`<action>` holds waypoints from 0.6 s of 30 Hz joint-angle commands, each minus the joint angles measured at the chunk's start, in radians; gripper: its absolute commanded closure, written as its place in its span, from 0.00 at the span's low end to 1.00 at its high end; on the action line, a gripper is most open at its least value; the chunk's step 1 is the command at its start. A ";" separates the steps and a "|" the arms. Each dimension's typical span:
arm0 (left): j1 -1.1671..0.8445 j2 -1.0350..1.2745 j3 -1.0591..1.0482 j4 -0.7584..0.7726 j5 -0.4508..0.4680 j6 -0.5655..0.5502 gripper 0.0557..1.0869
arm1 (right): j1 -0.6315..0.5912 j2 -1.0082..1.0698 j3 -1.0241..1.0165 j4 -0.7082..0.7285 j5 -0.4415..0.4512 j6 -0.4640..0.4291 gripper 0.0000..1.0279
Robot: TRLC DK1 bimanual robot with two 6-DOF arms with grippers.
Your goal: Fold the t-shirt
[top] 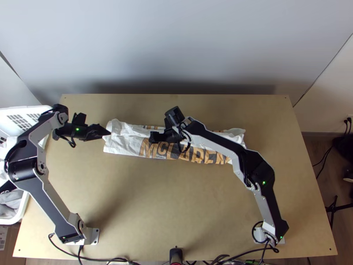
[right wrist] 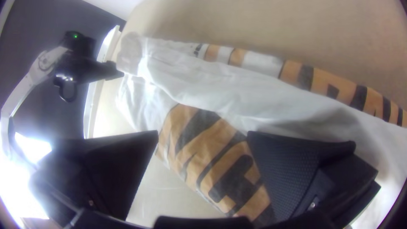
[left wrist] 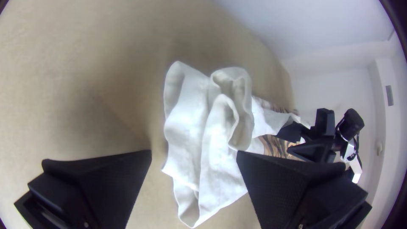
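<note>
1 white printed T-shirt (top: 123,143) lies in a long folded strip on the tabletop (top: 176,203); left gripper (top: 106,132) near its left end, right gripper (top: 153,137) over it, both with jaws spread.

White t-shirt (top: 125,140), orange-black lettering (top: 152,149).

L end effector (top: 97,123) & R end effector (top: 158,128) spread.
</note>
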State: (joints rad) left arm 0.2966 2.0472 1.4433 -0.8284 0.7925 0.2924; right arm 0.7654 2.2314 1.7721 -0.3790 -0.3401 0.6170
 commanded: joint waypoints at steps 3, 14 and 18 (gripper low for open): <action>-0.043 0.031 0.005 0.022 -0.035 0.007 0.05 | -0.002 0.017 0.010 -0.001 0.001 0.000 0.05; -0.129 -0.001 0.003 0.020 -0.096 -0.007 0.06 | -0.002 0.016 0.006 -0.006 0.001 -0.003 0.05; -0.152 -0.015 -0.001 0.020 -0.088 -0.019 0.28 | -0.003 0.016 0.006 -0.008 0.001 -0.003 0.05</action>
State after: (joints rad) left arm 0.1844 2.0548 1.4464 -0.8013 0.7017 0.2890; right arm 0.7635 2.2471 1.7794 -0.3828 -0.3397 0.6170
